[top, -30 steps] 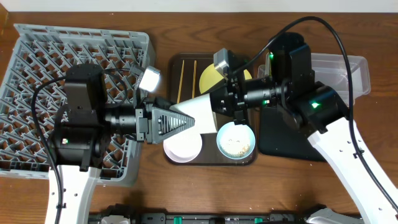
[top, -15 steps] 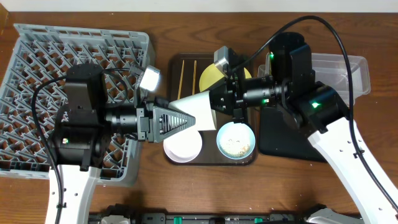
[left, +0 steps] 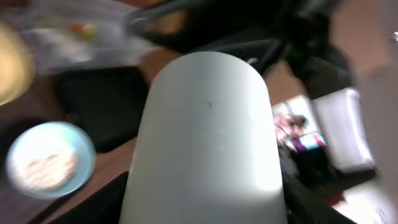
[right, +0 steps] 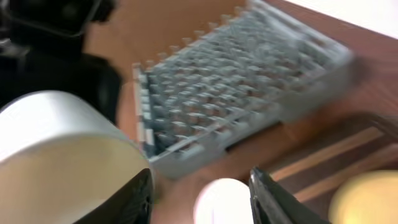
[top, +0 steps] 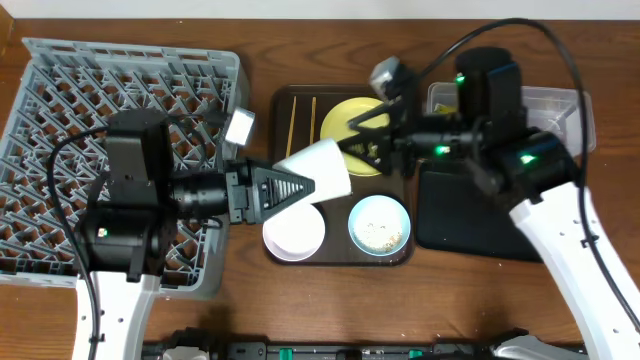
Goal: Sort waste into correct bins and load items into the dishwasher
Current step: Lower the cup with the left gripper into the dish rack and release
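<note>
Overhead looks straight down on the whole brown wooden table (top: pixel 260 60). The left wrist camera sits tight behind a white cylindrical cup (left: pixel 205 137), which fills mid-frame. The right wrist camera faces the grey lattice plastic rack (right: pixel 249 68), with that cup at lower left.

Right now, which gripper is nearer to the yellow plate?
Right. The right gripper hangs over the yellow plate; the left gripper, holding a white cup, sits beyond the plate's edge, toward the dish rack.
</note>
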### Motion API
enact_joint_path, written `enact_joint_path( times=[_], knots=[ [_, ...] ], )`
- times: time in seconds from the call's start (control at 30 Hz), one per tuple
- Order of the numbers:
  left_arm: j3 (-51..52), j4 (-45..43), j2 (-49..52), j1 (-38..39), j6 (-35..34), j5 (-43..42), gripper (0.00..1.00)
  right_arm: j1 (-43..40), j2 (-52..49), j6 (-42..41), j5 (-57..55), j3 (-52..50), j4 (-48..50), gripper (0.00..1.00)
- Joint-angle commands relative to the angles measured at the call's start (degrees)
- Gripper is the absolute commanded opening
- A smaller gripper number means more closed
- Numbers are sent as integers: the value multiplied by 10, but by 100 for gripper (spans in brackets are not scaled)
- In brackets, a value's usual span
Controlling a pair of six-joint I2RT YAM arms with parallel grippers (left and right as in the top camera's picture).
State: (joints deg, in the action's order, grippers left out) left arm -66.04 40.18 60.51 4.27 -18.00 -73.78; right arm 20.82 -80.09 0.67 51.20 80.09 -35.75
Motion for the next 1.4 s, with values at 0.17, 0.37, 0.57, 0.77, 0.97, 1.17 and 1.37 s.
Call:
enact_joint_path(
  times=[0.17,0.37,0.57,0.77,0.97,1.17,1.37],
  knots=[
    [-7,195,-28,-2,-14,484,51,-61,4,18,-50,2,-104,50],
    [-6,330,-29,-2,-97,754,46,-23,3,26,-120,1,-161,52],
    [9,389,-29,-2,-141,855,45,22,3,26,-163,0,-183,54],
    [59,381,-29,-10,-160,871,51,56,3,26,-185,0,-183,54],
    [66,362,-29,-48,-162,853,58,71,3,26,-197,0,-183,54],
    [75,349,-20,-93,-162,820,59,71,3,26,-197,0,-186,53],
    [112,304,-8,-120,-153,770,63,71,3,26,-197,0,-189,54]
  ],
)
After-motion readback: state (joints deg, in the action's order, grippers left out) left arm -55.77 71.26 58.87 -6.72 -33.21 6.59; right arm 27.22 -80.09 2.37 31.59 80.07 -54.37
